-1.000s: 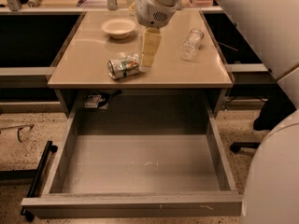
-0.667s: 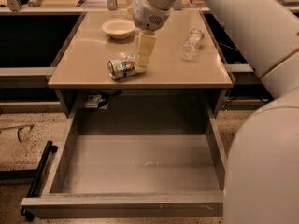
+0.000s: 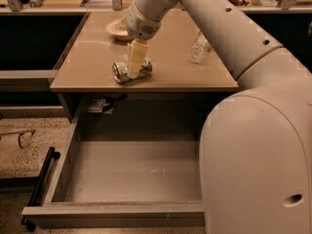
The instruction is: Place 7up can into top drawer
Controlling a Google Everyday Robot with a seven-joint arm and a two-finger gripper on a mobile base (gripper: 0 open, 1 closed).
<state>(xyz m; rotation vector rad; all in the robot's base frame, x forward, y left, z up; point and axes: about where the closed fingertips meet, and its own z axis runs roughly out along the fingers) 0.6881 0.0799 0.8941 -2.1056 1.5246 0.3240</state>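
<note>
The 7up can (image 3: 122,72) lies on its side on the tan table top (image 3: 87,57), near the front edge, with a shiny round end facing front-left. My gripper (image 3: 136,61) reaches down from the arm above and sits right at the can, covering its middle and right part. The top drawer (image 3: 131,172) is pulled out below the table, with a flat grey bottom and nothing in it. Its front panel (image 3: 114,214) is nearest to me. My arm hides the drawer's right side.
A white bowl (image 3: 116,29) stands behind the gripper at the back of the table. A clear plastic bottle (image 3: 198,48) lies to the right. A black bar (image 3: 41,183) runs along the floor left of the drawer. My large white arm (image 3: 258,145) fills the right side.
My gripper has moved left and down onto the can. The arm now covers more of the right side of the view. The can and drawer have not moved.
</note>
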